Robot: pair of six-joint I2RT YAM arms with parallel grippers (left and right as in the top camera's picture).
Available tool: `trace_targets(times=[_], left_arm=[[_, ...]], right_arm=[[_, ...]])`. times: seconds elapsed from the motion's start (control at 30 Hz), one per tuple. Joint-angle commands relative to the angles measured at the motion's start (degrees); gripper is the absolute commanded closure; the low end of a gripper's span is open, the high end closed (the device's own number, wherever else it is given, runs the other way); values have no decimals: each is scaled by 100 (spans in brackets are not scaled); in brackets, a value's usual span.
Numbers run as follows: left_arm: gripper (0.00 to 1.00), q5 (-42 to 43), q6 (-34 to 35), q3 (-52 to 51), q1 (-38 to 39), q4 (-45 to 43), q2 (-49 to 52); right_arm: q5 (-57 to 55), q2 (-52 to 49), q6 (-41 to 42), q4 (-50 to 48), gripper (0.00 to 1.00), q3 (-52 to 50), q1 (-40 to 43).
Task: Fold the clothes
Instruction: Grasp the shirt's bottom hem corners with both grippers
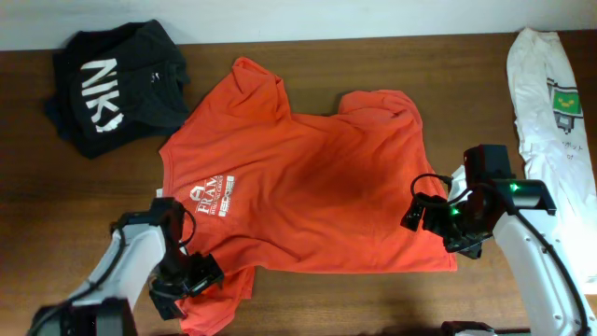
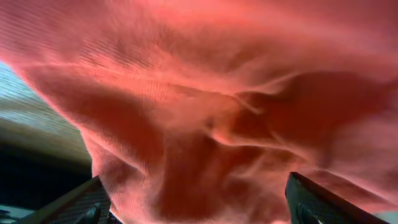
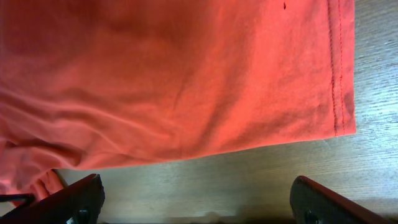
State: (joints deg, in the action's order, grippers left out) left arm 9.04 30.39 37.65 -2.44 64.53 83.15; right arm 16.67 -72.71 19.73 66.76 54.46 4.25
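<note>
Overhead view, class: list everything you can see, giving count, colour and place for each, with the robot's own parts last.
T-shirt: one, orange-red with white chest lettering, spread across the middle of the table.
Black garment: one, black with white lettering, crumpled at the far left corner.
White garment: one, white with a small green print, along the right edge.
Table: one, brown wood, under everything.
Left gripper: one, black, open, at the T-shirt's near left corner.
Right gripper: one, black, open, at the T-shirt's near right corner.
</note>
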Motion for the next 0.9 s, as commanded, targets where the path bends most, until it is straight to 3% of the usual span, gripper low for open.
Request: trace_targets(times=[0.0,0.13,0.23,0.27,0.3,0.33,0.37,0.4,0.43,0.67,0.87], left_arm=[[11,107,-221,-44,-28,201,341],[11,-39,-284,-81,-28,179,341],[11,68,-275,-345,-31,-291,341],[20,94,-278,-439,-33,-420,341],[37,219,-280,-459,-35,-452,341],[62,348,-282,-461,-35,-461,341],[74,372,-282,-461,-35,-476,341],[92,363,-284,-461,-35,-503,341],[99,365,-284,-461,-35,-514,341],[99,262,-310,-461,-35,-518,341],[99,234,-308,-450,-35,-520,341]], right_arm=[[70,-11,50,-11,1,-20,-15],[42,-11,98,-7,1,-20,-15],[-450,-11,678,15,1,-20,-15],[-448,-22,675,-15,1,-20,-15],[-468,-76,675,-59,1,-20,-15],[-490,-160,675,-105,1,-20,-15],[-490,-238,675,-129,1,-20,-15],[-490,-413,675,-146,1,-20,-15],[-490,-562,675,-146,1,-20,-15],[-501,-1648,678,-299,1,-20,-15],[-778,-1694,876,-356,1,-92,-15]])
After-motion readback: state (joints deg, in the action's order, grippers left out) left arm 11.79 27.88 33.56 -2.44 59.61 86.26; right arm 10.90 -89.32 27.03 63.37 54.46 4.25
